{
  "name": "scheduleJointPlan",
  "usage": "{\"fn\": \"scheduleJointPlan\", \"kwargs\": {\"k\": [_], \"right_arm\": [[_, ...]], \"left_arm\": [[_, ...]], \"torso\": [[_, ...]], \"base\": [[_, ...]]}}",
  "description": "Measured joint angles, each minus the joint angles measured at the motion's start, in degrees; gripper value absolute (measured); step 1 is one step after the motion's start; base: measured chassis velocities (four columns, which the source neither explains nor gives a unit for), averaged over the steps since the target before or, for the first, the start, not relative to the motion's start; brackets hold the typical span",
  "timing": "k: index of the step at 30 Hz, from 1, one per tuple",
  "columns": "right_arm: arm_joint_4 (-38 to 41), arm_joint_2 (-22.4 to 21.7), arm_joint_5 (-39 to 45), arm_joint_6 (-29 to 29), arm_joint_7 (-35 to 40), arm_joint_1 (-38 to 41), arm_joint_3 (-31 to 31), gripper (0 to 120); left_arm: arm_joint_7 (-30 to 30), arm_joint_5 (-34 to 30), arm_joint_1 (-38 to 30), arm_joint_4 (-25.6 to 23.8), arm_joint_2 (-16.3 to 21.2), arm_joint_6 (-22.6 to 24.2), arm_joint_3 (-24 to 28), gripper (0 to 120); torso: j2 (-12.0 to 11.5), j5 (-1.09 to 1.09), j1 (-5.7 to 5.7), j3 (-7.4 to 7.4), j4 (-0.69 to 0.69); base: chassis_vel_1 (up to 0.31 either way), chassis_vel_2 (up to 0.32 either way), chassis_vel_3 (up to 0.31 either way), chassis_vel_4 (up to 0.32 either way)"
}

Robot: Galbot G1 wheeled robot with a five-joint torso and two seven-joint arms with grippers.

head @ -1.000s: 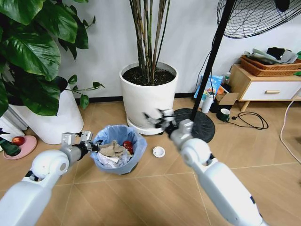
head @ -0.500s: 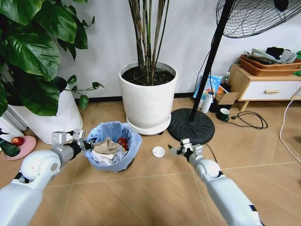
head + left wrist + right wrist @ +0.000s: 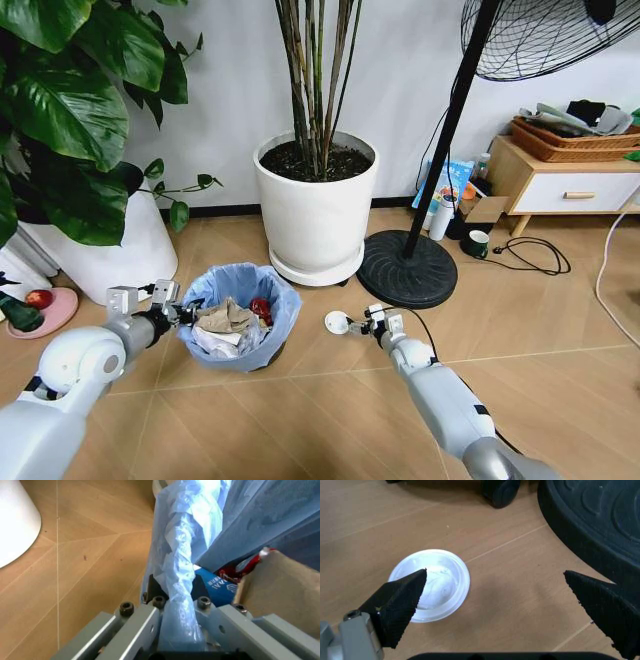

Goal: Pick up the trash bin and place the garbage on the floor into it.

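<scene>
The trash bin [image 3: 238,316] stands on bare wood floor [image 3: 300,400] near the robot, with a white plant pot [image 3: 316,212] just beyond it, another pot [image 3: 110,255] to its far left and the fan base [image 3: 407,268] to its right, while the floor nearer the robot lies open. The left gripper [image 3: 172,313] is clamped tight on the bin's left rim, pinching the blue bag [image 3: 180,573] between its fingers [image 3: 140,626]. The right gripper [image 3: 372,320] hangs low with its jaws spread wide and holding nothing, the white round lid [image 3: 432,583] lying on the floor just to its left, under one fingertip [image 3: 402,600] and clear of the fan base.
</scene>
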Motion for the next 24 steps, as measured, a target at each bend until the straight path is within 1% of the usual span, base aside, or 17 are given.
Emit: {"fn": "scheduleJointPlan", "kwargs": {"k": [3,6,7,12,17,24], "right_arm": [[-2.2,1.0,-0.7,0.0,0.0,1.1,0.8,100],[-6.3,3.2,-2.3,0.3,-0.4,3.3,2.1,100],[-6.3,3.2,-2.3,0.3,-0.4,3.3,2.1,100],[-11.9,6.0,-3.4,0.4,-0.6,5.8,3.6,100],[-14.1,7.1,-4.1,0.2,-0.6,6.7,4.6,100],[-17.9,9.0,-5.9,0.1,-0.7,8.2,7.9,100]], "left_arm": [[0.3,0.4,0.0,0.0,-0.1,0.0,0.0,0],[0.5,0.6,0.0,0.0,-0.1,0.0,0.0,0],[0.5,0.6,0.0,0.0,-0.1,0.0,0.0,0],[0.7,0.6,-0.2,-0.1,-0.1,0.0,0.0,0],[1.0,0.7,-0.4,-0.1,-0.1,0.0,-0.1,0],[1.5,1.4,-0.6,0.3,-0.5,0.0,0.3,0]], "torso": [[0.0,-0.02,0.00,0.00,0.00],[0.0,-0.01,0.00,0.00,0.00],[0.0,-0.01,0.00,0.00,0.00],[0.0,-0.01,0.00,0.00,0.00],[0.0,0.00,0.00,0.00,0.00],[0.0,-0.01,0.00,0.00,0.01]], "base": [[0.000,0.000,0.000,0.000],[0.000,0.000,0.000,0.000],[0.000,0.000,0.000,0.000],[0.000,0.000,0.000,0.000],[0.000,0.000,0.000,0.000],[0.000,0.000,0.000,0.000]]}}
